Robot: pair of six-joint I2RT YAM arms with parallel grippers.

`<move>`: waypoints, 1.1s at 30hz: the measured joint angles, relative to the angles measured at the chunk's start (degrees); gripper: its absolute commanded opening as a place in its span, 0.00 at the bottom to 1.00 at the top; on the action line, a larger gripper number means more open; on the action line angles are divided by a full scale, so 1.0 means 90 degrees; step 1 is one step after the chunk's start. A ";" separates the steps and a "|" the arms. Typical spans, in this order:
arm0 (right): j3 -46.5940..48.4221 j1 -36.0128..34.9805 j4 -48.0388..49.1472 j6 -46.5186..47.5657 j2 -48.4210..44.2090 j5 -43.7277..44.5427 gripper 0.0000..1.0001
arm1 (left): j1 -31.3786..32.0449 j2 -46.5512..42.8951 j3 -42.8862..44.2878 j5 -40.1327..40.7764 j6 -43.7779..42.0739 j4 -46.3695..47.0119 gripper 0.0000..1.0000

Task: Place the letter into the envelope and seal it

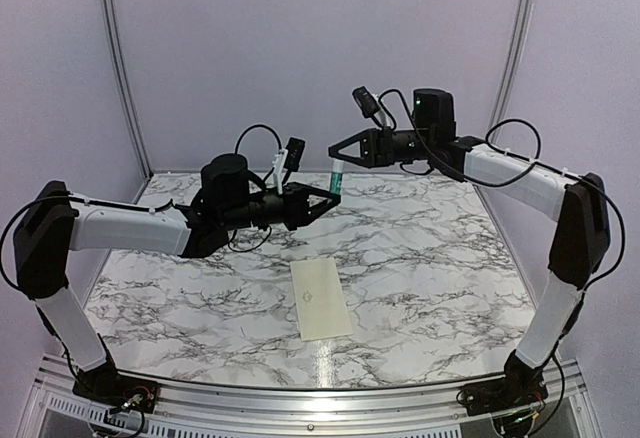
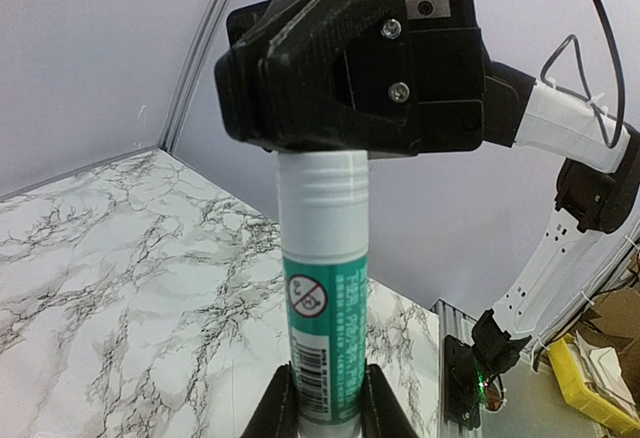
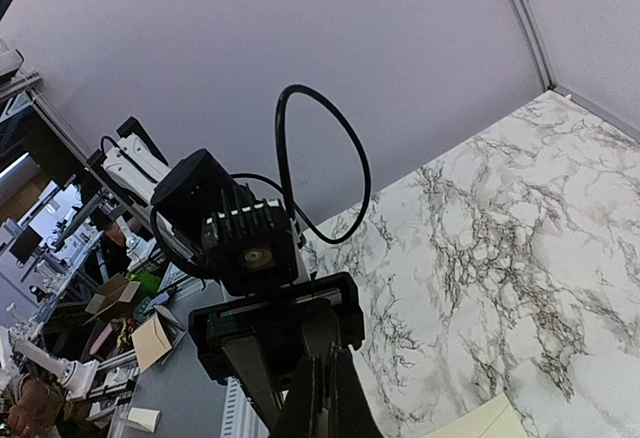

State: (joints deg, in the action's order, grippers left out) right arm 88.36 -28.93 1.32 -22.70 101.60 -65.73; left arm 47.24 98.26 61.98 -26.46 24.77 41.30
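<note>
Uncapping glue tube [image 2: 322, 298]: left jaws clamp its base, right jaws are shut empty at its cap. Envelope [image 1: 322, 298] lies on bench [image 1: 430, 258] at tube's 6 o'clock. I would pull straight, no tilt.

open table [image 1: 450, 278] surrounds the envelope [image 1: 324, 298]; left hand [image 1: 333, 195], right hand [image 1: 334, 155] and glue tube [image 1: 336, 176] crowd the air beyond.

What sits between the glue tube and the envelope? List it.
Nothing visible. The tube hangs in the air, left tool shut on its base, right tool shut empty at its top. Only marble table shows between it and the flat envelope.
</note>
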 measured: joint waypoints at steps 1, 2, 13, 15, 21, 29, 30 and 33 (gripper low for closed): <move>-0.0039 -0.0007 0.0032 -0.0010 0.0000 0.0007 0.00 | 0.0002 0.0000 0.0000 0.0005 -0.0017 -0.0044 0.11; -0.0070 -0.0017 0.0044 -0.0005 0.0000 0.0027 0.00 | 0.0010 0.0000 0.0000 0.0012 -0.0027 -0.0090 0.10; -0.0369 -0.0413 -0.0469 0.0889 -0.0325 0.1260 0.00 | 0.0107 0.0000 0.0000 0.0053 -0.0070 -0.0549 0.09; -0.0376 -0.0398 -0.0537 0.0933 -0.0364 0.1360 0.07 | 0.0107 0.0000 0.0000 0.0087 -0.0070 -0.0549 0.10; 0.0073 0.0335 -0.0809 0.0765 -0.0328 0.0811 0.46 | 0.0049 -0.0051 -0.0002 0.0284 -0.0070 -0.0187 0.10; -0.0019 0.0549 -0.0357 0.0585 -0.0427 -0.0364 0.56 | 0.0012 -0.0109 -0.0017 0.0216 -0.0092 0.0070 0.10; -0.0095 0.0498 -0.0355 0.0573 -0.0425 -0.0440 0.56 | 0.0012 -0.0109 -0.0017 0.0199 -0.0092 0.0073 0.10; -0.0170 0.0301 -0.0427 0.0588 -0.0391 -0.0600 0.54 | 0.0012 -0.0109 -0.0015 0.0131 -0.0092 0.0080 0.10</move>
State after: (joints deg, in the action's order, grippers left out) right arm 86.83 -26.22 -2.52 -17.41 98.08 -71.13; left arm 47.35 97.27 61.84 -25.28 23.94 42.02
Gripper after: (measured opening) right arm 0.553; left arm 0.179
